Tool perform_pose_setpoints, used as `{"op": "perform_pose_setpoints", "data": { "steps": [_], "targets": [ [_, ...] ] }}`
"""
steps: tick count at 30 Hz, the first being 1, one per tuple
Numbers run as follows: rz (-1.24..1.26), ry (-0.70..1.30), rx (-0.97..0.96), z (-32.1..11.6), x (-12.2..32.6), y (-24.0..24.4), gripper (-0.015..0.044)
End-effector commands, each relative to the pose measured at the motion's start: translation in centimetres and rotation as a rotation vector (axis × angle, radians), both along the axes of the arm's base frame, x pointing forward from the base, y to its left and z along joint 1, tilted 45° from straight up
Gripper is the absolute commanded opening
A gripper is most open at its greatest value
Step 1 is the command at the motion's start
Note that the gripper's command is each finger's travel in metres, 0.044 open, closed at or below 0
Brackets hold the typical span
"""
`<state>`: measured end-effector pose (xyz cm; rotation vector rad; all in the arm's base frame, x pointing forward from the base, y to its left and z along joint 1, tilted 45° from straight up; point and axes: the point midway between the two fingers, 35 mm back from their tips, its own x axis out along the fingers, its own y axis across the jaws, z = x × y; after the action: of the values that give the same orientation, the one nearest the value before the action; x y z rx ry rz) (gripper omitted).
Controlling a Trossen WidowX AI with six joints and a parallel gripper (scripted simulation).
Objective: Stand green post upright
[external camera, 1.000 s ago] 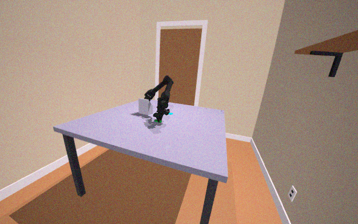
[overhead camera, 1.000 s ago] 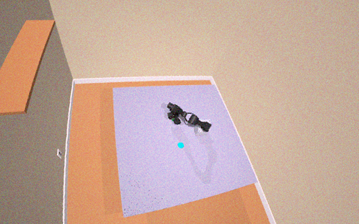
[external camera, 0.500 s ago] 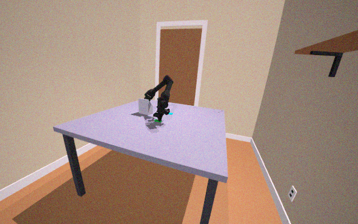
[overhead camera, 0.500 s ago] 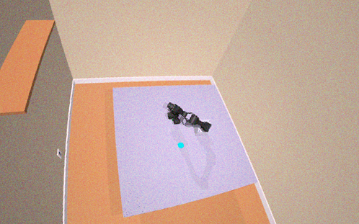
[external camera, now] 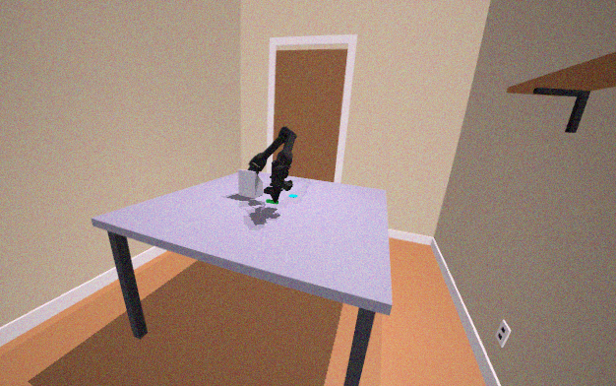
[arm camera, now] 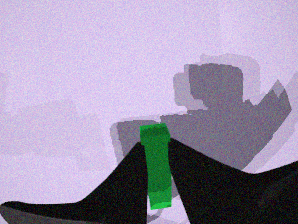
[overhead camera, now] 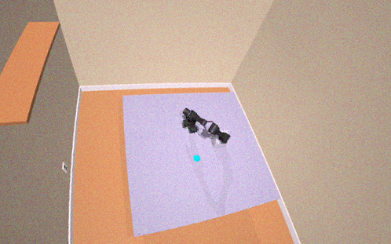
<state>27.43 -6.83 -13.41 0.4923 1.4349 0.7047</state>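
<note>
The green post (external camera: 272, 201) (arm camera: 158, 167) is held lying roughly level, a little above the table. In the wrist view it runs lengthwise between the black fingertips; in the top view the arm hides it. My gripper (external camera: 275, 199) (arm camera: 154, 147) points down and is shut on the post. The cyan circle (overhead camera: 196, 158) (external camera: 293, 196) is flat on the table, uncovered. In the exterior view it is to the right of the gripper and a little farther back; in the top view it is below and right of the gripper. It is outside the wrist view.
The pale lilac table (overhead camera: 149, 197) (external camera: 320, 246) bears the arm. A light grey block (external camera: 250, 184) stands by the arm's base. The gripper's dark shadow (external camera: 263, 215) falls on the table. A wooden shelf (overhead camera: 19, 76) (external camera: 571, 76) is on the wall, away from the table.
</note>
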Motion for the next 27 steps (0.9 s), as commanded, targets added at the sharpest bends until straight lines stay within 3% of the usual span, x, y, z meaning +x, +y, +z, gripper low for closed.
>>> {"op": "perform_pose_setpoints", "data": {
  "steps": [1, 27],
  "targets": [
    [0.003, -0.014, -0.013, 1.1, 0.4, -1.2, 0.0023],
    [-0.005, -0.005, -0.013, 6.2, 0.1, -4.8, 0.0023]
  ]
}}
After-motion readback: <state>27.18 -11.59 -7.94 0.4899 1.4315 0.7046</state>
